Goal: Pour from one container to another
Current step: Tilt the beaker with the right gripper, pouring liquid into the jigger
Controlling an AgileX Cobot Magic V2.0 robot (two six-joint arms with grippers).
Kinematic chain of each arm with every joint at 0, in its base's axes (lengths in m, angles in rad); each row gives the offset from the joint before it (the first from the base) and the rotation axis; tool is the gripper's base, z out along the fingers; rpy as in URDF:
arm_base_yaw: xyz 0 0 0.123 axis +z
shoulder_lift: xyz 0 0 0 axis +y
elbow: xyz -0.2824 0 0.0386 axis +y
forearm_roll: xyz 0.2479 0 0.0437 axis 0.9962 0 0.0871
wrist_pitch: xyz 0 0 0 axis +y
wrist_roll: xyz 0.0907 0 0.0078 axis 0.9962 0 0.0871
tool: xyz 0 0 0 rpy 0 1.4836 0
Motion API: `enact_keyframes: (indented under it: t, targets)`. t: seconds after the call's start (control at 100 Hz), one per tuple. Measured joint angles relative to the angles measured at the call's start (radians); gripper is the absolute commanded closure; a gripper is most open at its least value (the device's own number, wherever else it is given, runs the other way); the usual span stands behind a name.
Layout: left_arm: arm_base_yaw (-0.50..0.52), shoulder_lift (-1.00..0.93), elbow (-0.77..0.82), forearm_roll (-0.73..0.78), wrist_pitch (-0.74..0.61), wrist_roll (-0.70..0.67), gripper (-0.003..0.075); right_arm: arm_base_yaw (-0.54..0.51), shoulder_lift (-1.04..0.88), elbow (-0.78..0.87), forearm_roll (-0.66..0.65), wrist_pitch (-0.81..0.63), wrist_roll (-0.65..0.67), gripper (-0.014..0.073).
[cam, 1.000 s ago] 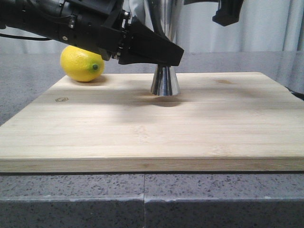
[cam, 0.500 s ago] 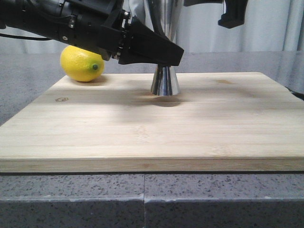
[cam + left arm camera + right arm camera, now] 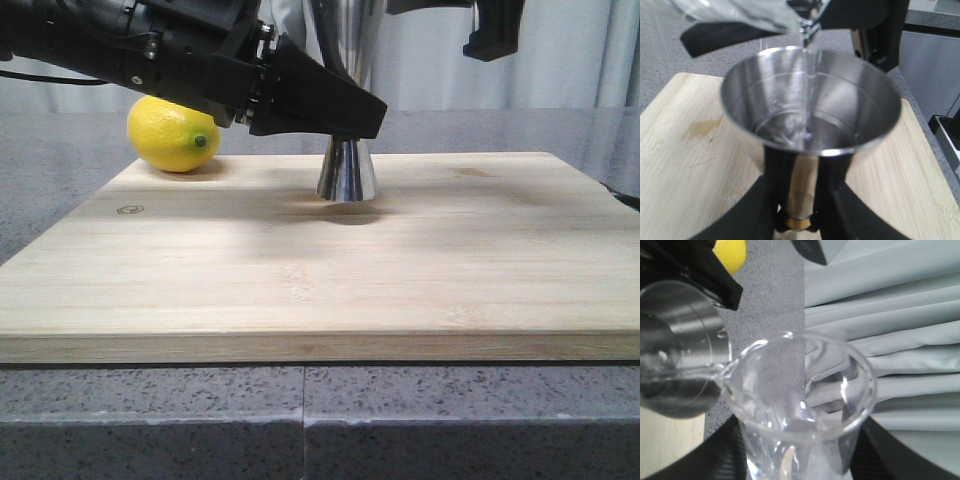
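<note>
The steel jigger stands upright on the wooden board, its upper cup reaching the top of the front view. My left gripper is shut on its narrow waist; the left wrist view shows the fingers clasping the gold band. The glass beaker is tilted in my right gripper, which is shut on it. Its lip hangs over the jigger's rim. A thin clear stream falls into the cup, where liquid pools at the bottom.
A lemon lies at the board's back left corner, behind my left arm. One finger of the right gripper shows at the top of the front view. Grey curtain hangs behind, and speckled countertop surrounds the board.
The visible part of the right gripper has shifted slightly to the right at the top of the front view. The left arm, jigger and lemon have stayed put.
</note>
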Motion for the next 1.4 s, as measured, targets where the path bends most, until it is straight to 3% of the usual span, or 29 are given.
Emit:
enact_keyframes:
  t: [1.4]
  targets:
    - [0.0,0.0,0.0,0.0,0.0,0.0,0.0617,0.0,0.0,0.0,-0.039,-0.002,0.0,0.0347]
